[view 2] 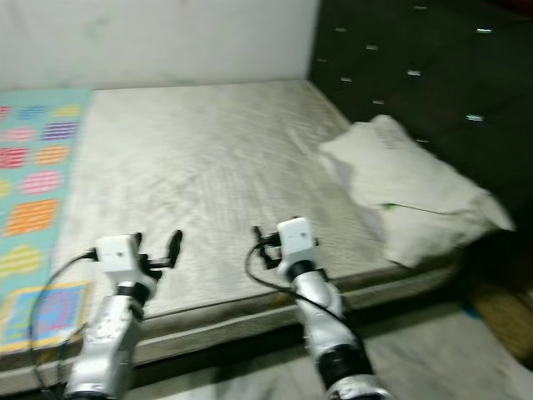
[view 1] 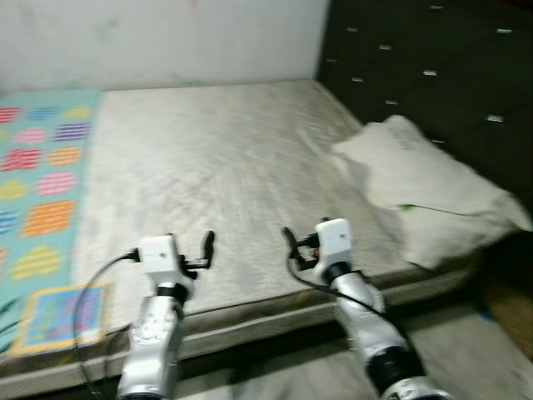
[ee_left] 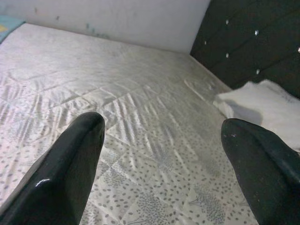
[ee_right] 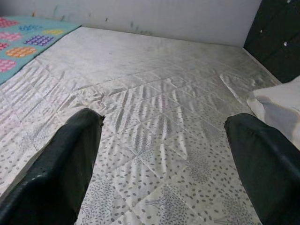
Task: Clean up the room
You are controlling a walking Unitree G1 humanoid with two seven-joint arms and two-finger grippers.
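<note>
Presently: bed (view 1: 216,167), quilted mattress bare; pillow (view 1: 425,187) lies askew at the headboard (view 1: 433,67) corner, probably awaiting straightening. Left end effector (view 1: 200,250) and right end effector (view 1: 293,247) hover over the near edge, both spread wide, empty.

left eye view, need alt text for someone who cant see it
Two silver robot arms reach over the near edge of a bare quilted mattress, the left gripper and right gripper both open and holding nothing. A rumpled pale pillow lies at the right against a dark tufted headboard, and a colourful patterned blanket covers the left side.
</note>
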